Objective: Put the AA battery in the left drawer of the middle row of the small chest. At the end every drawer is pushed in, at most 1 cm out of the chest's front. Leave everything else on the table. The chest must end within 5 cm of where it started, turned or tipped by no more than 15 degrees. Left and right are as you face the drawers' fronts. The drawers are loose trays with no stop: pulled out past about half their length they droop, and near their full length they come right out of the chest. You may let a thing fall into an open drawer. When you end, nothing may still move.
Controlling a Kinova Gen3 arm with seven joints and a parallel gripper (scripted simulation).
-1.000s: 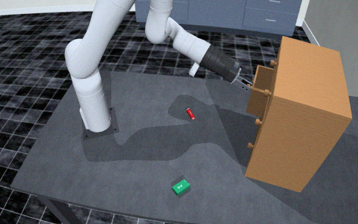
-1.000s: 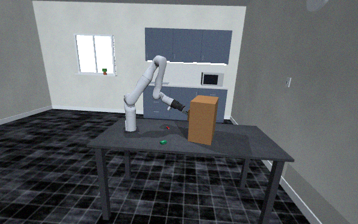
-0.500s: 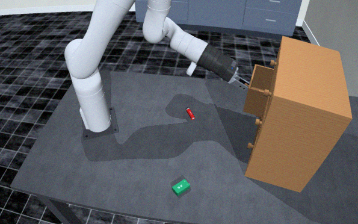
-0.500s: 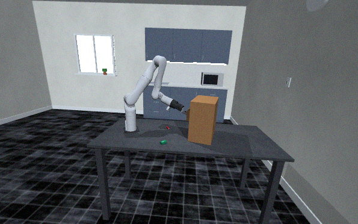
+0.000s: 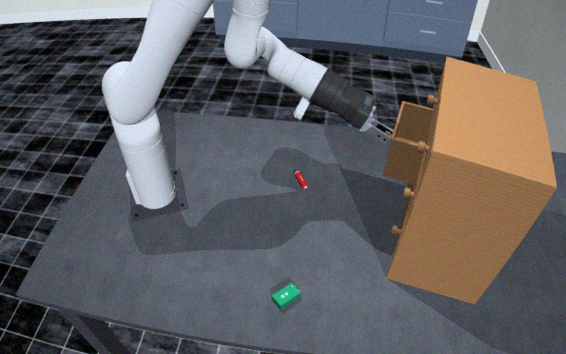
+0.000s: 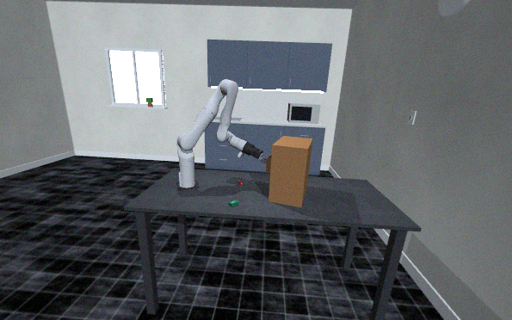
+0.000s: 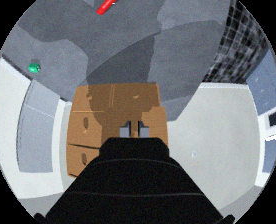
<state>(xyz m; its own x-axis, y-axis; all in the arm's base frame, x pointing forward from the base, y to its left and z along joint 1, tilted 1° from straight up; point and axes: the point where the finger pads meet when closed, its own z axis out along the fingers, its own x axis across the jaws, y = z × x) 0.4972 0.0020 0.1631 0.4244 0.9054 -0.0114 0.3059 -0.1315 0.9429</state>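
The AA battery (image 5: 301,180) (image 6: 240,182) (image 7: 107,6), red, lies on the table in front of the chest. The wooden chest (image 5: 487,205) (image 6: 290,172) (image 7: 78,134) stands upright. Its left middle drawer (image 5: 402,162) (image 6: 268,165) (image 7: 156,120) is partly pulled out and looks about level; its floor is hidden. My gripper (image 5: 388,133) (image 6: 266,161) (image 7: 134,126) is shut on this drawer's knob, at the middle of its front. The knob is mostly hidden between the fingers. The other drawers whose fronts show look pushed in.
A green block (image 5: 285,296) (image 6: 233,203) (image 7: 34,68) lies on the table (image 5: 216,290) (image 6: 165,204), away from the chest, out in front of it. Knobs stick out of the other drawer fronts, including the top left knob (image 5: 431,100) above the open drawer.
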